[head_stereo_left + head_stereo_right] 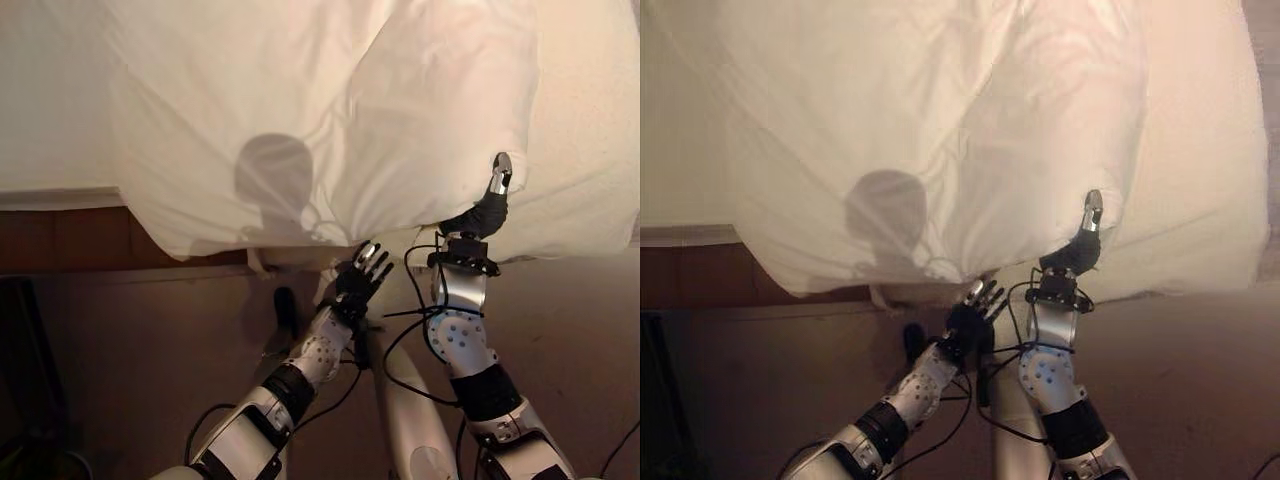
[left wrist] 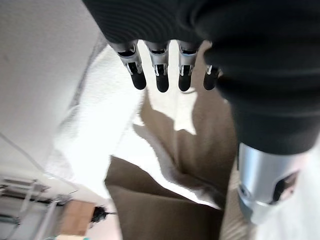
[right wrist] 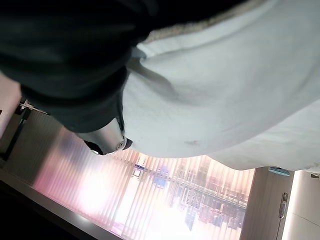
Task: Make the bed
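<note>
Right hand [image 1: 487, 212] pinches duvet [image 1: 300, 120] at bed [image 1: 60, 130] edge (thumb on top); left hand [image 1: 362, 275] fingers [image 2: 162, 80] straight, holding nothing.

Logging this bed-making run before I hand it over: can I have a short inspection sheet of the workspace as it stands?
Surface: bed, white sheet, wooden side panel below.
Job's things: white duvet bunched, its edge hanging over the bed's side.
Clutter: nothing seen.
Hands: left hand open below the duvet edge, holding nothing; right hand at the duvet edge, one finger showing, the rest hidden in cloth.
Cables: nothing seen beyond the robot's own.
Surroundings: brown floor; vertical blinds.
</note>
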